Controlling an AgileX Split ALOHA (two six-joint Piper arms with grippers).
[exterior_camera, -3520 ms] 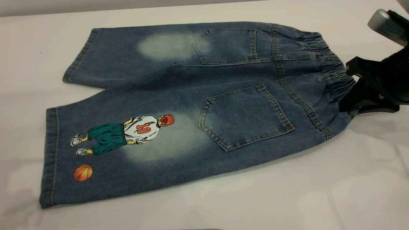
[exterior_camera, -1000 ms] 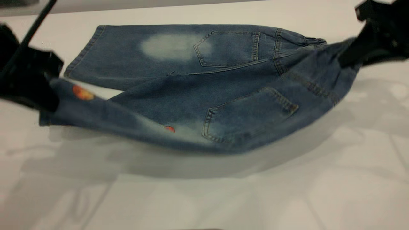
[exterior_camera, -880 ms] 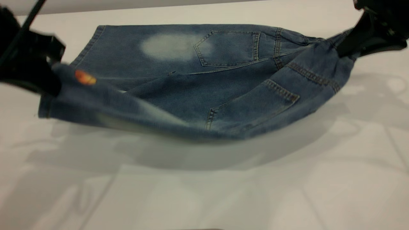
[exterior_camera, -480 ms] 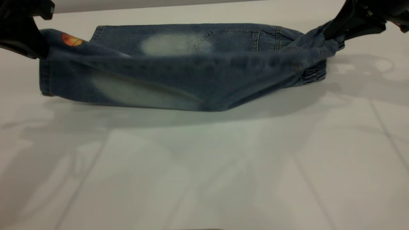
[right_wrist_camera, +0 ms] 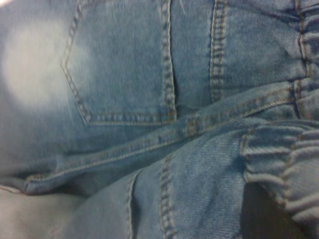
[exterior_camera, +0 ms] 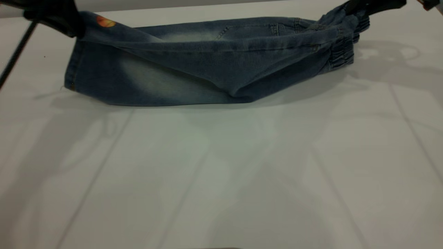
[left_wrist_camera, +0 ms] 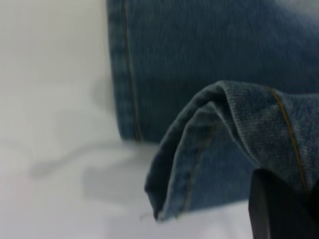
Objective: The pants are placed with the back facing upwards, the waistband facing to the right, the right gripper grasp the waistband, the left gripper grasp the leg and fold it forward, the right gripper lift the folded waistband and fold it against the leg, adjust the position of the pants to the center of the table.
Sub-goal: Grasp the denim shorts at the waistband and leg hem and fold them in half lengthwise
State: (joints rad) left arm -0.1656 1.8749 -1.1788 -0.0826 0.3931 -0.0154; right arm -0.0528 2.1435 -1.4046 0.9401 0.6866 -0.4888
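Lifted since over a second ago, the near half of the pants (exterior_camera: 207, 69) is now swinging over the far half.

Exterior view: blue denim is hanging between the left gripper (exterior_camera: 74, 26), clamping the leg hem by the orange basketball print (exterior_camera: 105, 22), and the right gripper (exterior_camera: 353, 7), pinching the elastic waistband (exterior_camera: 341, 52), above the white table (exterior_camera: 221, 173). Left wrist view: the folded hem is drooping from the closed fingers (left_wrist_camera: 276, 209). Right wrist view: a back pocket (right_wrist_camera: 119, 64) is lying under the gathered waistband.

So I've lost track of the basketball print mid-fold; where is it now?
In the exterior view the basketball print sits at the far left, on the lifted leg hem of the denim pants, right beside the left tool gripping that hem.
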